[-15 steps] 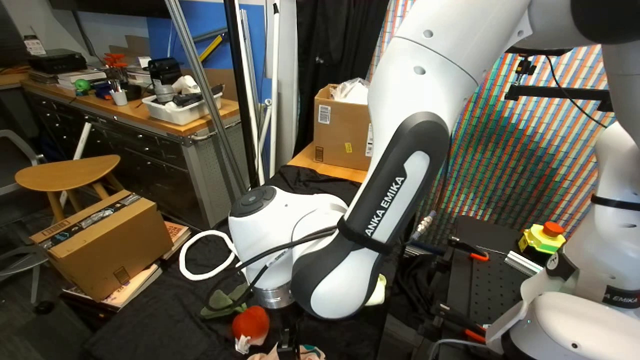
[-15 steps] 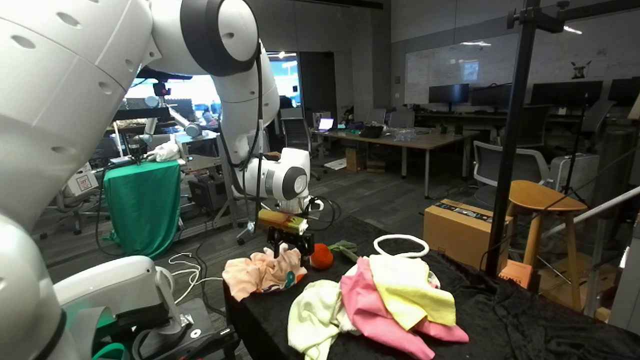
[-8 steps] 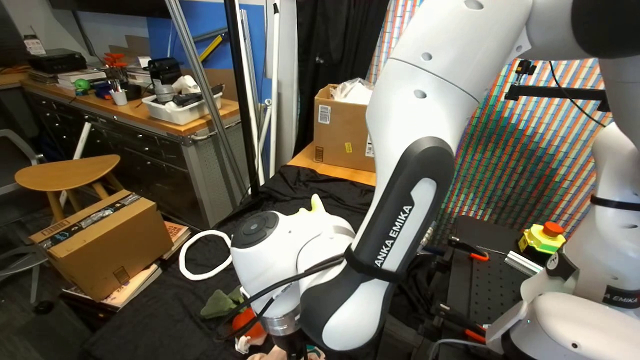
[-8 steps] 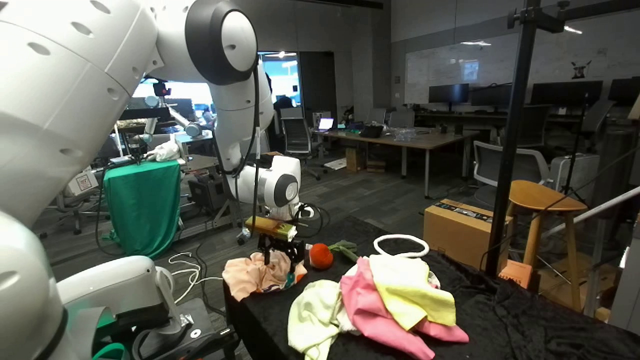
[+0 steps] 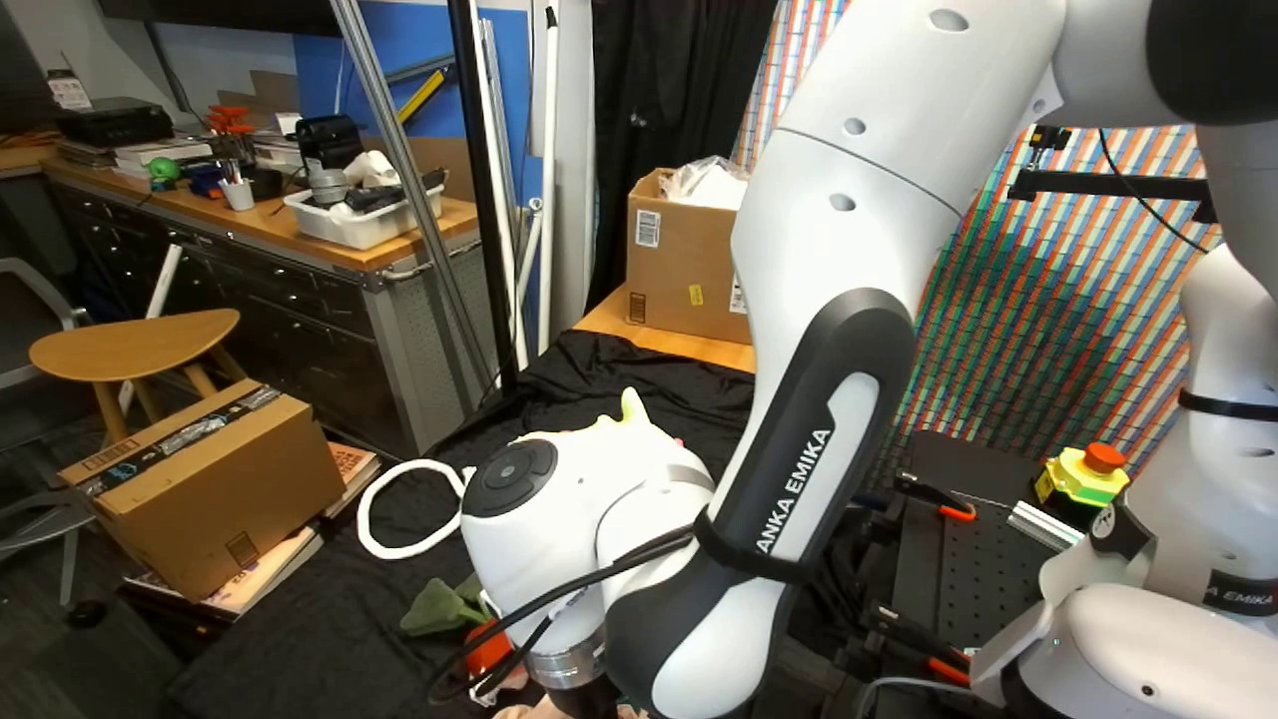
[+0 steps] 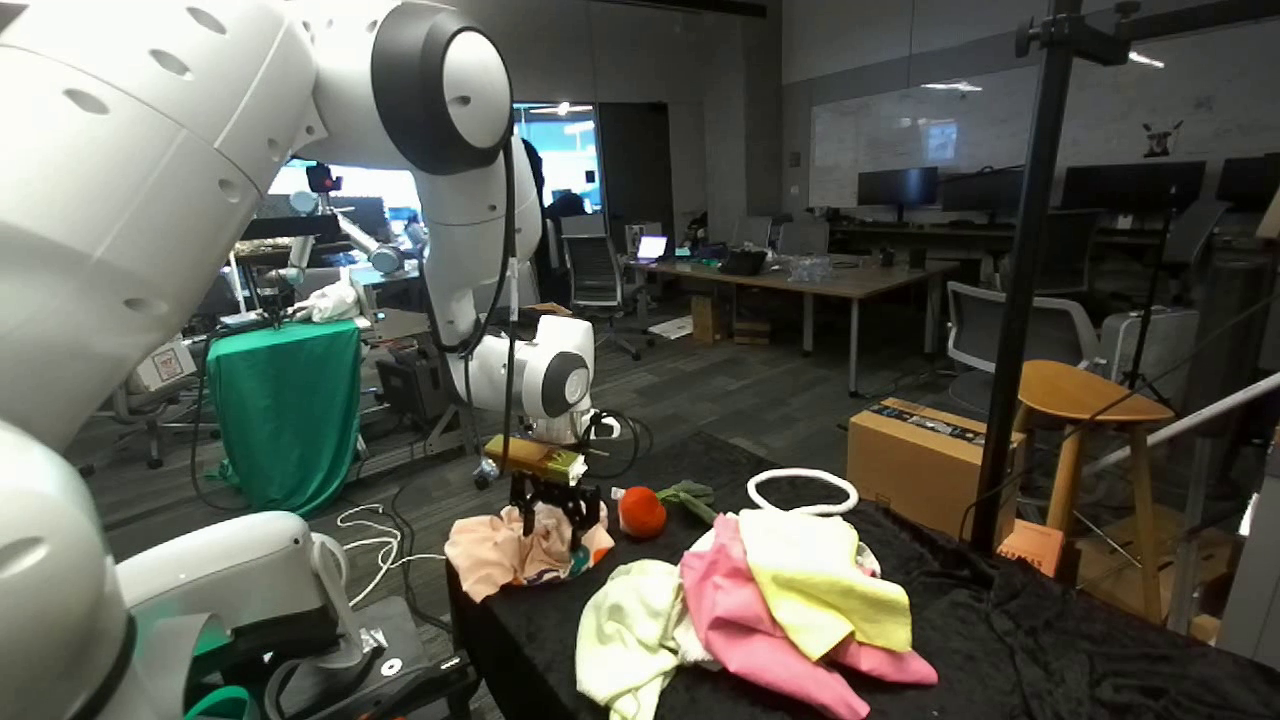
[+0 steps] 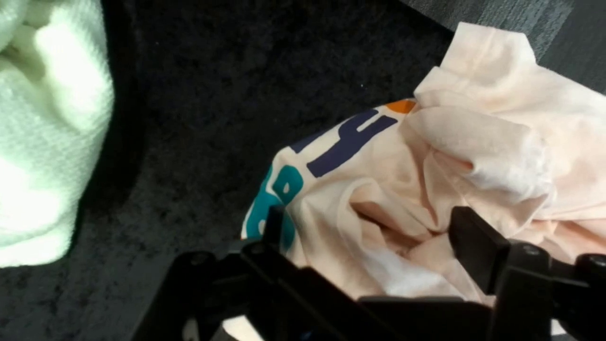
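The gripper (image 6: 553, 535) is pointing downward over the peach cloth (image 7: 454, 180). In the wrist view, its fingers (image 7: 476, 246) are standing well apart, and bunched folds are lying between them; the gripper is clamping nothing. Whether the fingers are touching the fabric cannot be determined. The peach cloth is lying at the edge of the black-covered counter (image 6: 1000, 620), and navy, teal and orange markings are showing along a curved border there. A red round object (image 6: 642, 513) is sitting just beside the cloth, near a green piece (image 6: 688, 494). A pale green cloth (image 6: 630, 630) is lying beside pink cloth (image 6: 740, 640) with yellow cloth (image 6: 830, 590) on top of the pink. A white ring (image 5: 394, 553) is resting near the counter's edge.
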`<state>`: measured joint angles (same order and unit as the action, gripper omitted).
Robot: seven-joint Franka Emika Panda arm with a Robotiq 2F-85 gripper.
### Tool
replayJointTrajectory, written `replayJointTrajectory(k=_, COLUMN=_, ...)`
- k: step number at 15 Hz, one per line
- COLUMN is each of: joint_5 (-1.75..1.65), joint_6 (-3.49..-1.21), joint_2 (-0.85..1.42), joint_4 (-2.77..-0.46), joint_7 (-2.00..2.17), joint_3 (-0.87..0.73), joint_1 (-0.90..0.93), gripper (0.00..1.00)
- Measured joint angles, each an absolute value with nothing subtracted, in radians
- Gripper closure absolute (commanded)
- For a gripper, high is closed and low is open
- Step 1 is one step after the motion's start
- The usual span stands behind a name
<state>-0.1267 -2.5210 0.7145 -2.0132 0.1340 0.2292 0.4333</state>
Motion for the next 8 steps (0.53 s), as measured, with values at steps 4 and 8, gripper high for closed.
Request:
replayJointTrajectory(k=4, joint_5=-0.127, joint_6=-2.523, joint_2=0.715, joint_4=-2.013, joint_7=0.133, joint_3=0.229, joint_1=0.433, gripper=0.72)
replayJointTrajectory(k=8, joint_5=-0.127, joint_6=-2.535, joint_2=0.714, joint_4=-2.011, joint_7=0.133, joint_3=0.229, joint_1=0.433, gripper=0.97)
